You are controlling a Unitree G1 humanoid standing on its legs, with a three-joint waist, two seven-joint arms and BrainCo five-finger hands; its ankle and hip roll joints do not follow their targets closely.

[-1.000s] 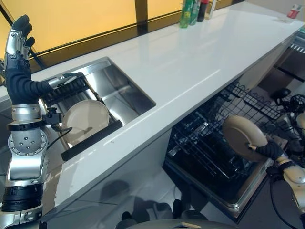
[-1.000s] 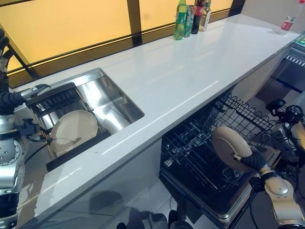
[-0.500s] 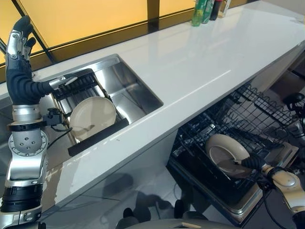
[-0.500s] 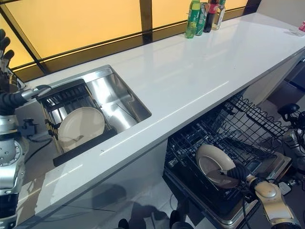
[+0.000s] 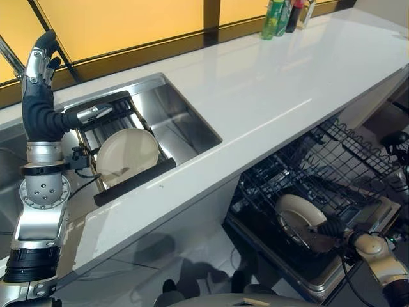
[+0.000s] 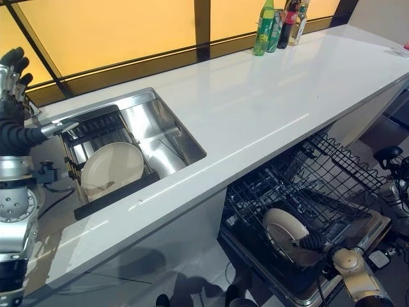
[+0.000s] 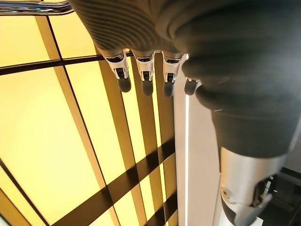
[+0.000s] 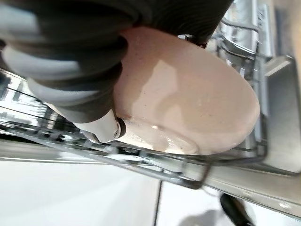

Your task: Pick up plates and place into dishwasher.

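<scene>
A cream plate (image 5: 295, 214) stands tilted among the wires of the pulled-out dishwasher rack (image 5: 332, 153), low at the right. My right hand (image 5: 332, 228) is shut on its rim, and in the right wrist view the thumb (image 8: 101, 128) presses against the plate (image 8: 197, 99). A second cream plate (image 5: 126, 153) leans in a black dish rack (image 5: 135, 181) inside the steel sink (image 5: 185, 118). At the far left my left hand (image 5: 38, 77) is raised beside the sink, open, with its fingers (image 7: 146, 75) straight and holding nothing.
A long white counter (image 5: 268, 83) runs along the yellow window. Several bottles (image 5: 284, 14) stand at its far end. A faucet (image 5: 89, 114) juts over the sink by my left arm. The dishwasher door (image 5: 313, 275) lies open below the rack.
My right hand has brought the plate down from above the dishwasher into the lower rack. The left arm has stayed raised; the camera has shifted slightly.
</scene>
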